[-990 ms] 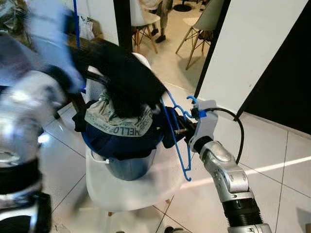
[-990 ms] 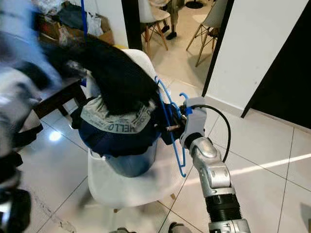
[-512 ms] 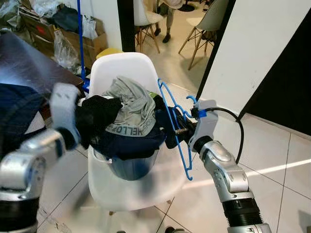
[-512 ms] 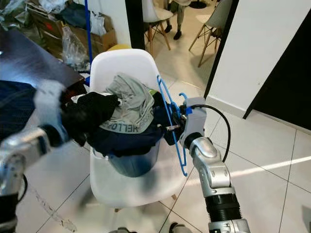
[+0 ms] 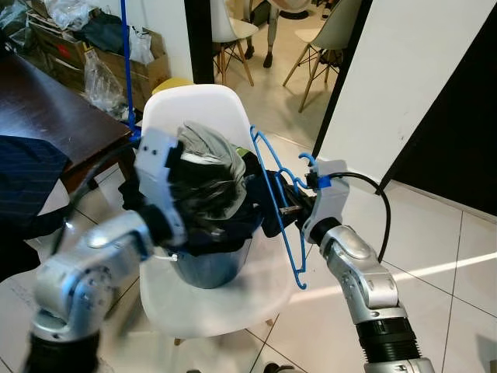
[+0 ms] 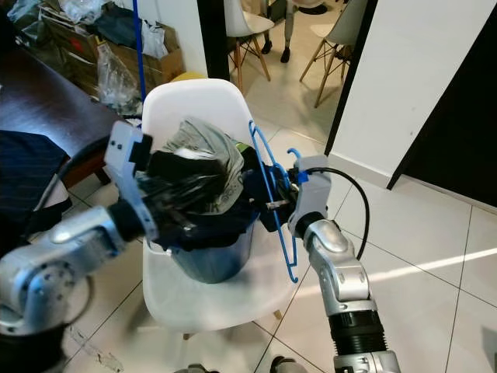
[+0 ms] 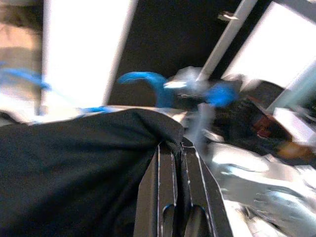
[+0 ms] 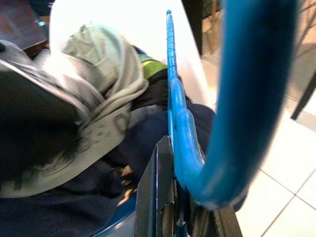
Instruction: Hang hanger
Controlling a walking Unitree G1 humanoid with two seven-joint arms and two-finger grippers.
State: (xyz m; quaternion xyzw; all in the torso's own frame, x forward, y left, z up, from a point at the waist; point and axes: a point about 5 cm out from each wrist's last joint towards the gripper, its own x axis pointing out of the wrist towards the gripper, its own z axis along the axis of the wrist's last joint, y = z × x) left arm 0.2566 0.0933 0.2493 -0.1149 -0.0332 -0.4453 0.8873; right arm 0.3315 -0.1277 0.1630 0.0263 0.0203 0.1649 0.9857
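My right gripper (image 5: pixel 284 208) is shut on a blue plastic hanger (image 5: pixel 276 203), holding it upright beside a white chair (image 5: pixel 203 105). The right wrist view has the hanger's bar (image 8: pixel 178 123) clamped between the fingers (image 8: pixel 157 197). On the chair's seat stands a blue basket (image 5: pixel 208 270) heaped with clothes, a grey garment (image 5: pixel 208 146) on top. My left gripper (image 5: pixel 203 194) is over the heap, shut on a black garment (image 6: pixel 186 190). In the left wrist view the black cloth (image 7: pixel 74 168) is pinched between the fingers (image 7: pixel 163 197).
A dark wooden table (image 5: pixel 46 109) with a navy cloth (image 5: pixel 23 175) stands at the left, boxes and bags behind it. A white wall panel (image 5: pixel 388 78) rises at the right. More chairs (image 5: pixel 326 39) stand at the back. Tiled floor (image 5: pixel 450 233) lies open to the right.
My left arm has swung down from high on the left, bringing the black garment onto the heap in the basket. The right arm and hanger have stayed put.
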